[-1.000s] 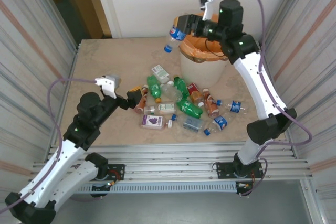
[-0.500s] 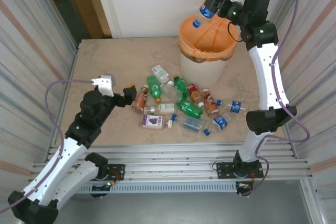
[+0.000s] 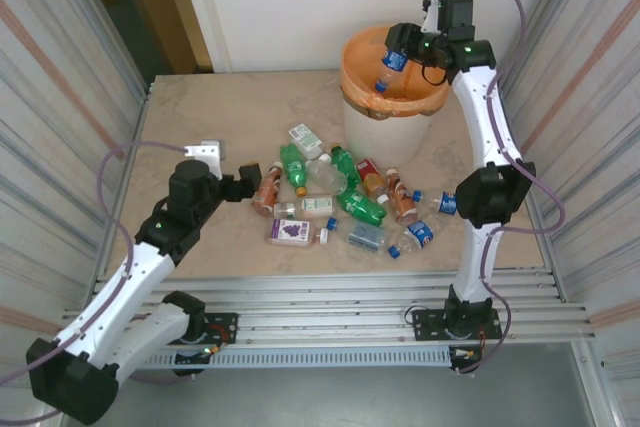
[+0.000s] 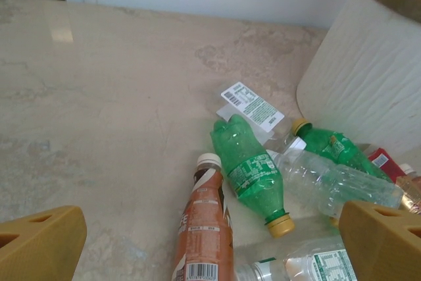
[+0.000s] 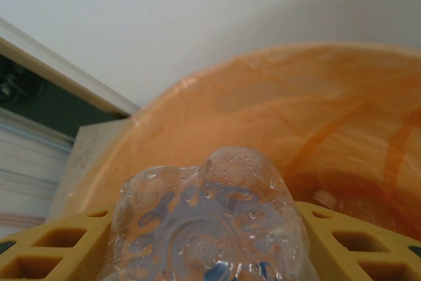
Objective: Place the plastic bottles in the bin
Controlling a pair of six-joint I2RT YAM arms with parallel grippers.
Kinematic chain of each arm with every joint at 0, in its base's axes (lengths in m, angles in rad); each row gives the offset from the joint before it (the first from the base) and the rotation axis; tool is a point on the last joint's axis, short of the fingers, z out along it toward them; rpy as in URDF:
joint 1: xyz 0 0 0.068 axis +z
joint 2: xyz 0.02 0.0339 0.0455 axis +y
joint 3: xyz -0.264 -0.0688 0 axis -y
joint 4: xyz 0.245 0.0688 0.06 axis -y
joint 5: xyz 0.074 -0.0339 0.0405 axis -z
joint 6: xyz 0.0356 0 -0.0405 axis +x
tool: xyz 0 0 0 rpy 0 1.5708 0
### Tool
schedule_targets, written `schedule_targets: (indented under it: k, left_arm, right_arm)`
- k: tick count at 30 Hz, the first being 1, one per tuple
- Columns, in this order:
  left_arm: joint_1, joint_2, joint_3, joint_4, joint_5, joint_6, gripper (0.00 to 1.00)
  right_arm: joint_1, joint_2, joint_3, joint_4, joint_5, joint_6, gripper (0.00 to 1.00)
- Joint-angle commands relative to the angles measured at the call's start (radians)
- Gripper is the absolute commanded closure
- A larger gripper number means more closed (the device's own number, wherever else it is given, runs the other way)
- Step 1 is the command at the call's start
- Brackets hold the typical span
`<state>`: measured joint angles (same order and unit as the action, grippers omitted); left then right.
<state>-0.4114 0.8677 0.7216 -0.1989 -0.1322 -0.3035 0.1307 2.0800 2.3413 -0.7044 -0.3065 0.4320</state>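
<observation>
Left tool: jaws fully open, nothing held. It is positioned well above the tabletop at the left edge of the pile of plastic bottles. In the left wrist view, a brown bottle with a white cap lies between the two spread fingers. A green bottle with a yellow cap lies just beside it on the right.

The pile lies on the tabletop in front of the bin, with the nearest bottles close to its wall.

Right tool: jaws closed on a clear bottle with a blue label. The blue cap points down over the bin opening. In the right wrist view, the bottle base sits between the yellow fingers, with the orange bag beyond.
</observation>
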Motion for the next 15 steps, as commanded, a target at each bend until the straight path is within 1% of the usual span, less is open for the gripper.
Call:
schedule_targets:
  k: [1, 3, 11, 15]
  left_arm:
    - [0.008, 0.04, 0.058, -0.038, 0.004, -0.02, 0.01]
    - [0.007, 0.062, 0.06, -0.037, 0.011, -0.026, 0.01]
    - [0.008, 0.119, 0.072, -0.05, 0.021, -0.035, 0.01]
    - [0.008, 0.134, 0.084, -0.069, 0.021, -0.033, 0.01]
  right_arm:
    - [0.009, 0.015, 0.021, -0.042, -0.001, -0.041, 0.56]
    - [0.015, 0.029, 0.021, -0.058, 0.005, -0.051, 0.51]
    - [0.022, 0.054, 0.021, -0.103, 0.018, -0.07, 0.27]
    - [0.021, 0.041, 0.027, -0.104, 0.024, -0.073, 0.19]
